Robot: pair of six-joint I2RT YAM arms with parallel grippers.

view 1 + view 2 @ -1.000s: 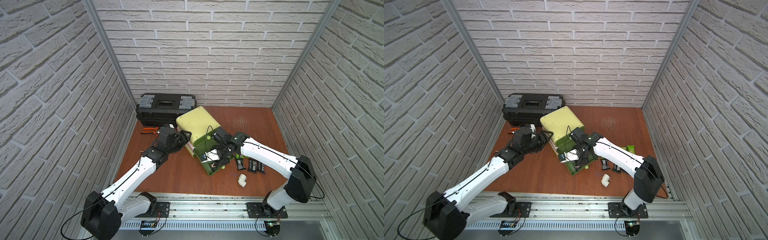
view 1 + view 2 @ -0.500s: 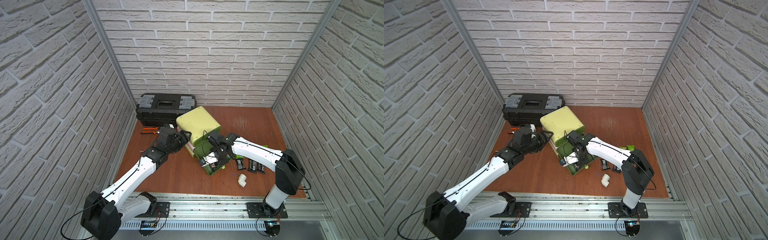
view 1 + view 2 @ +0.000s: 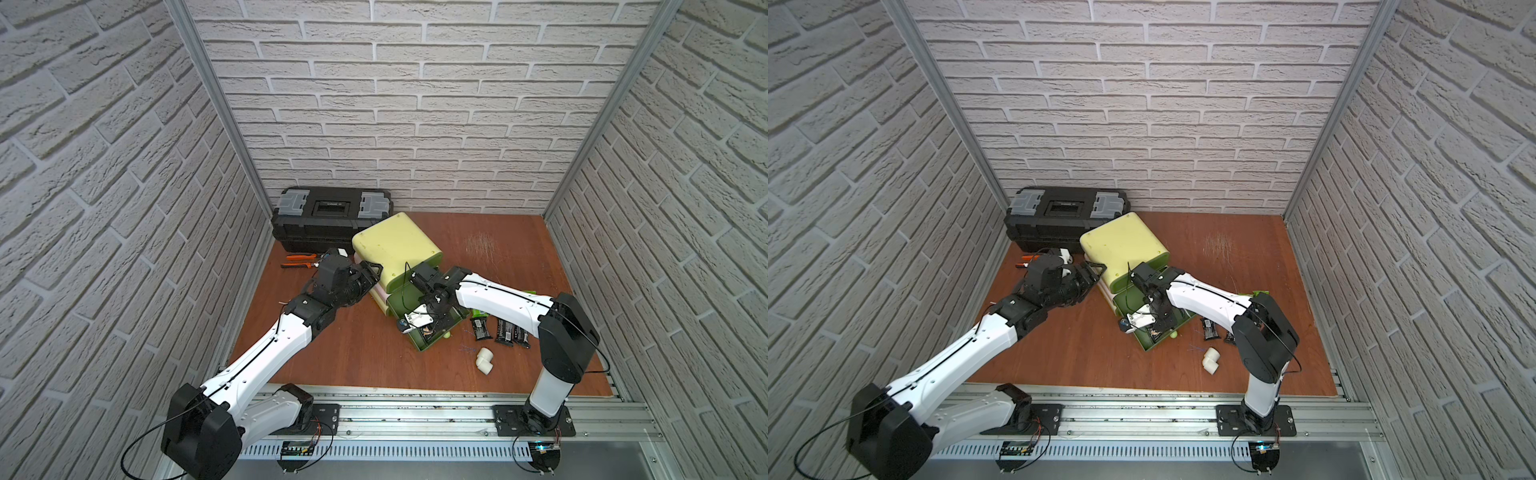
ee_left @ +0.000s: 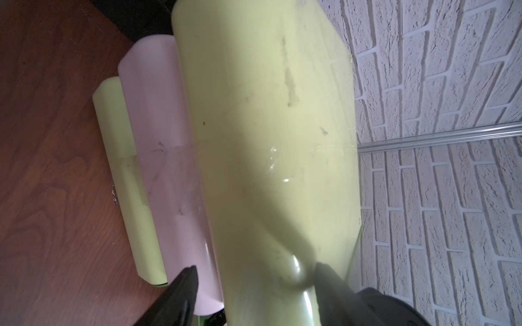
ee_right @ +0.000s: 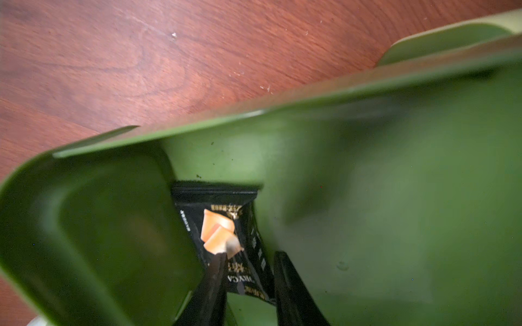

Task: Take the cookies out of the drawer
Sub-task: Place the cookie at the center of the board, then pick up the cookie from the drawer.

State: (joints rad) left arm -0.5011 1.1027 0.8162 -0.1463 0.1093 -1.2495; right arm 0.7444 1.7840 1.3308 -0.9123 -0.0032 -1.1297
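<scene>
Your right gripper [image 5: 248,261] is down inside the dark green plastic drawer [image 5: 395,197]. The drawer is pulled out of the pale yellow plastic drawer cabinet [image 3: 395,247] near the centre of both top views. In the right wrist view, one black wrapped cookie packet [image 5: 226,225] with an orange picture sits in a corner of the drawer, between the two black fingers [image 5: 214,276]. The jaws stand narrow, one on either side of it, and you cannot tell whether they pinch it.

In a top view, three more black wrapped packets [image 3: 504,330] lie in a row on the brown wooden tabletop [image 3: 353,353], just right of the drawer. A bright green wrapped packet [image 3: 1260,294] peeks out behind the right arm. A white plastic pipe elbow [image 3: 484,359] lies lower in the frame, apart from them.

Your left gripper [image 4: 255,269] straddles the cabinet's rounded left edge with its jaws wide. One finger [image 4: 327,282] is against the yellow shell and the other is over the pink tier [image 4: 158,141] beneath it. You cannot tell whether it clamps.

A black plastic toolbox with grey latches [image 3: 332,212] stands shut against the back wall, just behind the cabinet. Orange-handled pliers [image 3: 299,259] lie in front of it.
</scene>
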